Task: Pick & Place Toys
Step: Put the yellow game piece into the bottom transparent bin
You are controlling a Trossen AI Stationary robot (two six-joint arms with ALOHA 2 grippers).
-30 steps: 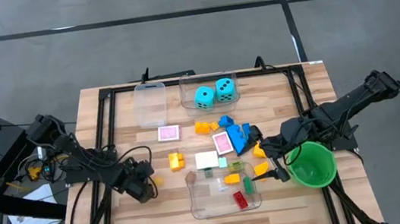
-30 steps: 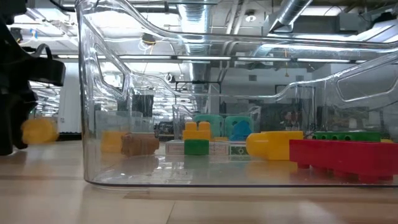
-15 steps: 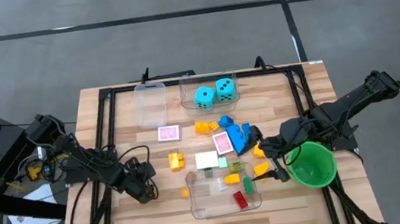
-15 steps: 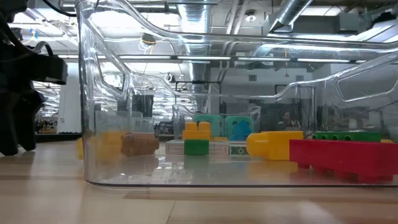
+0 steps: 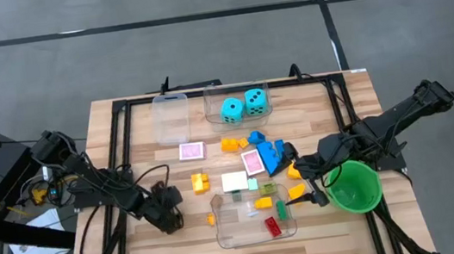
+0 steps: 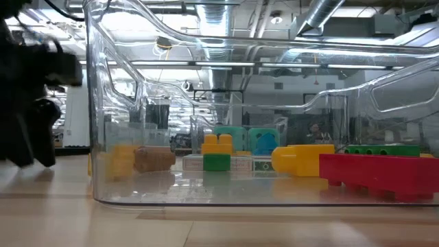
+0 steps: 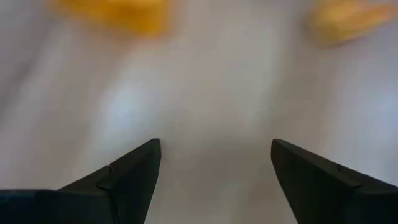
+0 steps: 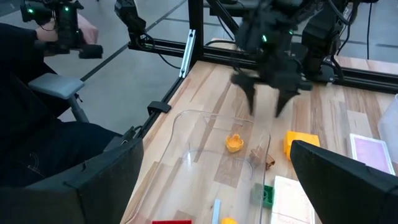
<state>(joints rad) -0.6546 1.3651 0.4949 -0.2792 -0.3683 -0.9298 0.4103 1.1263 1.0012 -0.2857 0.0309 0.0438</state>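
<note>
A small yellow toy (image 5: 210,219) lies on the table at the left wall of the near clear tub (image 5: 222,232); which side of the wall, I cannot tell. The right wrist view shows this toy (image 8: 234,143) too. My left gripper (image 5: 172,220) hovers low over the table just left of it, open, with nothing between its fingers (image 7: 216,146). In the tub lie red (image 5: 271,226), green (image 5: 282,211) and yellow (image 5: 264,201) bricks. My right gripper (image 5: 308,185) waits open above the tub's right end (image 8: 211,155).
Loose toys lie mid-table: a yellow brick (image 5: 200,182), pink cards (image 5: 191,151), blue bricks (image 5: 269,152) and an orange brick (image 5: 231,144). A far tub holds two cyan dice (image 5: 244,104), beside another clear tub (image 5: 171,118). A green bowl (image 5: 365,188) stands at the right.
The small yellow toy, which was at my left gripper's fingers a second ago, has gone along the table toward the right edge and stopped at the near tub's left wall. My left gripper has followed a little toward the tub and tipped.
</note>
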